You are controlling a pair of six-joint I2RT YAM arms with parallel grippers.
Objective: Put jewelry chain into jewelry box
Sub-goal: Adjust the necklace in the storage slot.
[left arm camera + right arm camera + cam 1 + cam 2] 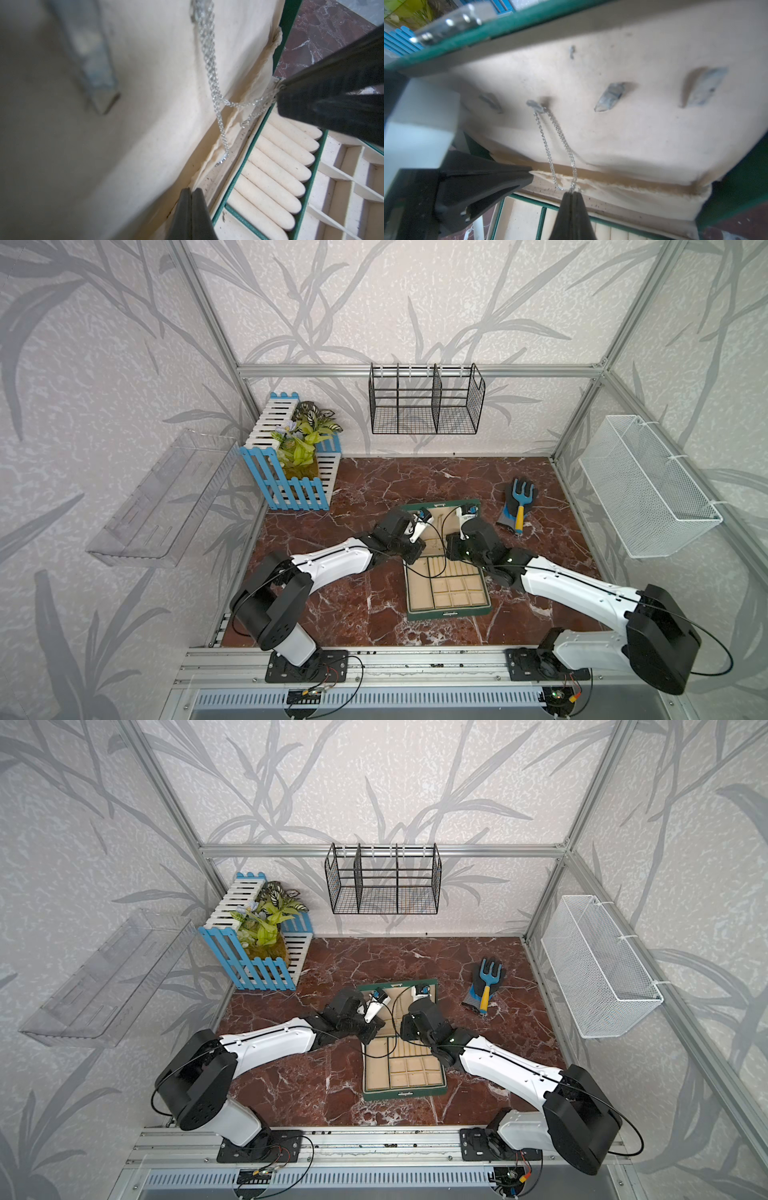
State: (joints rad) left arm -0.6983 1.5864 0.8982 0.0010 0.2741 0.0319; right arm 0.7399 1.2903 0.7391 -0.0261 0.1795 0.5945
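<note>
We catch the chain (210, 62) hung from a lid hook (536, 107) in the box (449, 612), right fingers (566, 209) clenched on its loop, left fingers (187, 209) clenched empty; next, likely, a gentle release.

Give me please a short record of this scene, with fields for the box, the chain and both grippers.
jewelry box: open on the table, lid raised
jewelry chain: hangs as a loop from one lid hook, reaching down to the lid pocket
right gripper: shut on the chain's lower part
left gripper: shut, nothing visibly held, tip at the pocket edge
other hooks: bare
</note>
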